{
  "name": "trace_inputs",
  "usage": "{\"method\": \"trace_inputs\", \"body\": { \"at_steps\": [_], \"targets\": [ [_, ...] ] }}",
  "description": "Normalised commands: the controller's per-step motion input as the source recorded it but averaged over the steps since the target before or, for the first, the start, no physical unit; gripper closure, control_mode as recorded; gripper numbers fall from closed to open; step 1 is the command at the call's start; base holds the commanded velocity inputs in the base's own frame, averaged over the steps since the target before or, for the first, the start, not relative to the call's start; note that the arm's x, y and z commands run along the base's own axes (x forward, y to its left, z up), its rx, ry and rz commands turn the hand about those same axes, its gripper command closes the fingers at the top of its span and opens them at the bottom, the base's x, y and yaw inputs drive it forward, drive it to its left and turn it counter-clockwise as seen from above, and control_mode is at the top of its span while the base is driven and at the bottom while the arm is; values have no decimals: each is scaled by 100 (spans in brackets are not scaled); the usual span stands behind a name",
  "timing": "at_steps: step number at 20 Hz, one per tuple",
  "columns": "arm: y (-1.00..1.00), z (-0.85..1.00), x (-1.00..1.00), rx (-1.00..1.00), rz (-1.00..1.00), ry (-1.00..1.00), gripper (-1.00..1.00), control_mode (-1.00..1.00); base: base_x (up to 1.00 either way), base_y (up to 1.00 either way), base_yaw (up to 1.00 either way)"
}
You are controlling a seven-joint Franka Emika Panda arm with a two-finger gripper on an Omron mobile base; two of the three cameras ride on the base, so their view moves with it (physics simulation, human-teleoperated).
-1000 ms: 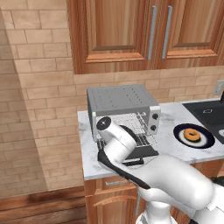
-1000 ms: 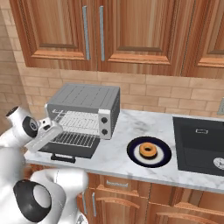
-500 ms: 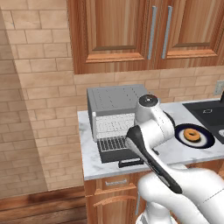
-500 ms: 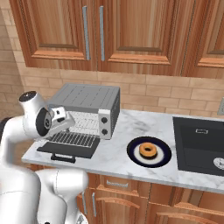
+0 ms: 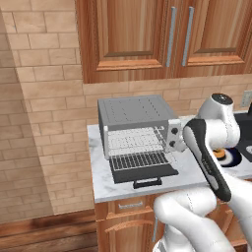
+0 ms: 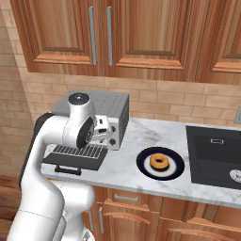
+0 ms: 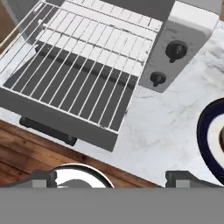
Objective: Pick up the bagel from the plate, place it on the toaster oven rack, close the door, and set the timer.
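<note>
The golden-brown bagel [image 6: 160,162] lies in the middle of the dark plate [image 6: 175,170] on the marble counter, to the right of the toaster oven [image 6: 113,107]. The oven's door [image 5: 143,171] hangs open and flat, its black handle [image 7: 47,129] toward the counter edge. The light-grey wire rack [image 7: 89,41] is slid out over the door and carries nothing. My gripper [image 7: 113,179] hovers above the counter in front of the oven's knob panel [image 7: 175,51], open, nothing between its fingertips [image 7: 41,178]. The plate's rim [image 7: 206,135] shows at the right edge of the hand view.
A black sink [image 6: 214,155] is set into the counter right of the plate. Wooden wall cabinets [image 6: 117,35] hang above, a brick wall behind. My own arm [image 5: 209,152] covers most of the plate in the left base view.
The arm has swung from the oven's left front across to its right side near the knob panel. The jaws have spread wider.
</note>
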Motion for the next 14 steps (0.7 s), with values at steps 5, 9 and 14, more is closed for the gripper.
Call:
{"method": "trace_inputs", "body": {
  "at_steps": [5,9,14],
  "targets": [
    [-85,0,21,10,-13,10,-100,-100,0,0,0],
    [-64,0,17,3,-10,11,-100,-100,0,0,0],
    [-48,-6,15,0,-12,13,-100,-100,0,0,0]
  ]
}}
